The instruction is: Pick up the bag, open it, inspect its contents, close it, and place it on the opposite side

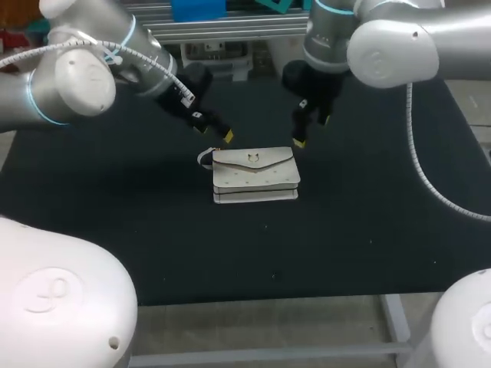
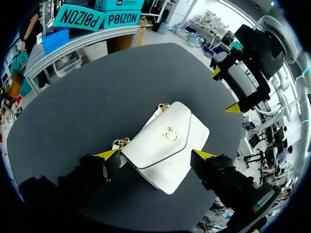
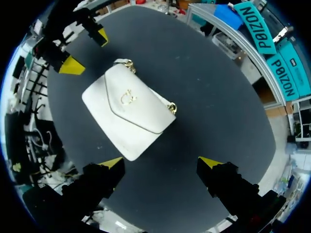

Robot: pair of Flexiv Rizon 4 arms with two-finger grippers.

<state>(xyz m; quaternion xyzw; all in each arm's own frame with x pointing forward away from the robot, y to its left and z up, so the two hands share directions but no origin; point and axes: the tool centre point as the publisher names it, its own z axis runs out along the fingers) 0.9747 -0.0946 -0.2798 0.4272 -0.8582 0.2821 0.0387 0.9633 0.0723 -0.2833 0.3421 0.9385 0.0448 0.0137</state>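
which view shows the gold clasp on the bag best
The left wrist view: the clasp shows close up on the flap of the bag. The right wrist view shows it nearly as clearly, from the other side. The head view shows only a tiny mark.

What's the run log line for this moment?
white handbag: flap closed, flat on table | left fingers: open, close by | right fingers: open, close by

Bag [image 1: 255, 175] contents hidden under closed flap [image 1: 253, 159].
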